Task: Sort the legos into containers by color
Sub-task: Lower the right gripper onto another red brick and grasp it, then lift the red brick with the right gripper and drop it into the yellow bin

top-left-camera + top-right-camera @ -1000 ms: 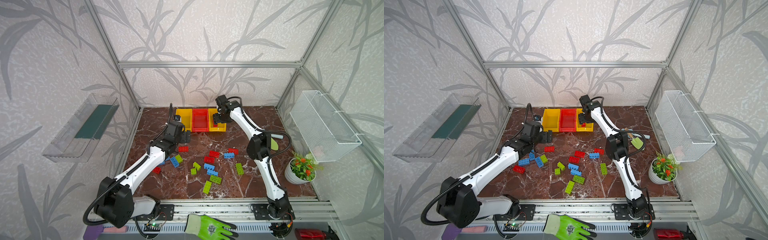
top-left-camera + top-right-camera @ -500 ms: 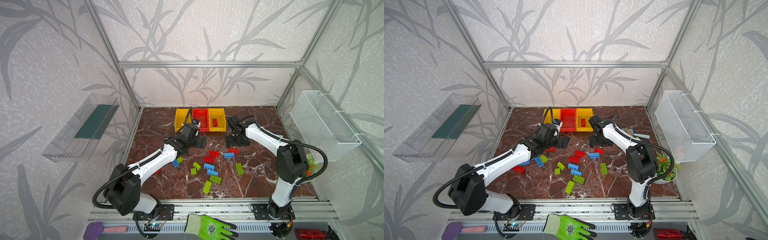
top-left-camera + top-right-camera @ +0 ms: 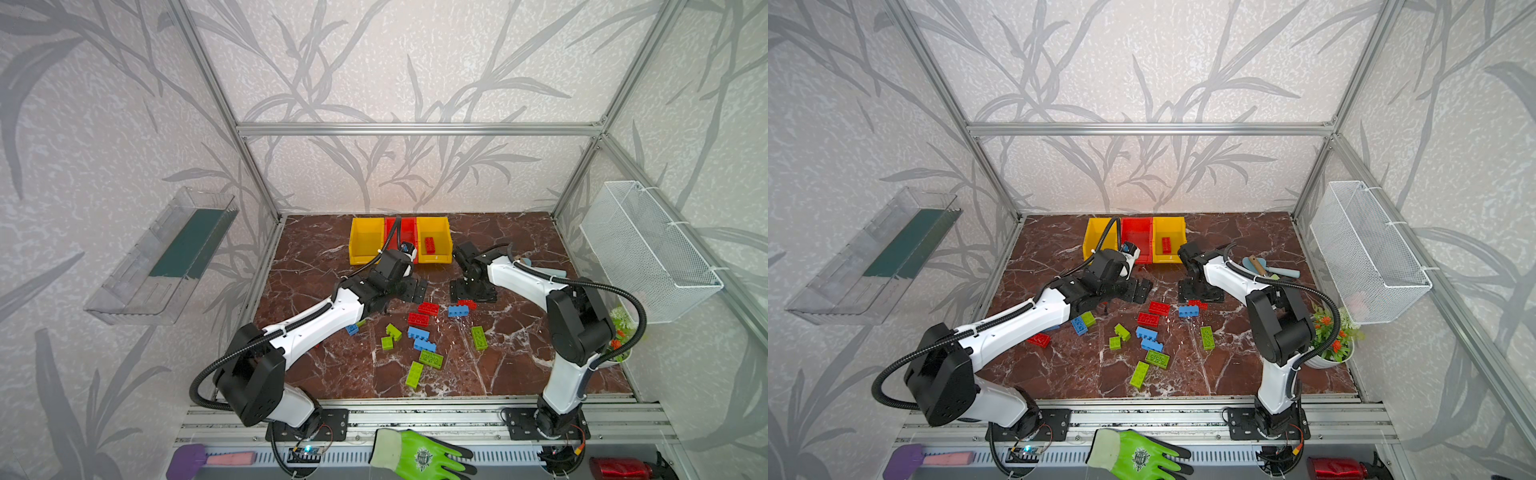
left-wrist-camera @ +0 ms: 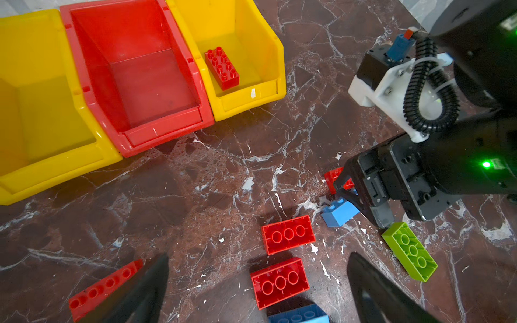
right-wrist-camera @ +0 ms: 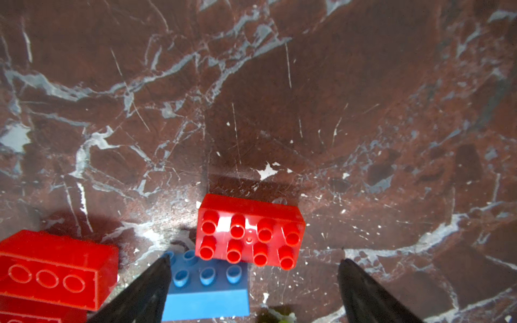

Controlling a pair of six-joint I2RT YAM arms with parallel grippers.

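Jaws stand spread and empty on the right gripper [image 5: 253, 258], poised over a studs-up red brick [image 5: 249, 232] touching a blue brick [image 5: 207, 290] on the marble tabletop [image 5: 251, 84]; they have yet to straddle the red alone, clear of blue. Left gripper [image 4: 258, 255] gapes empty too.

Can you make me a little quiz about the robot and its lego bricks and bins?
1. True or false: the red bin has no brick in it.
2. What colour is the brick lying in the right-hand yellow bin? A red, B blue, C green.
3. Fill in the gap: the right gripper is ___ (open or shut).
Key: 1 true; 2 A; 3 open.
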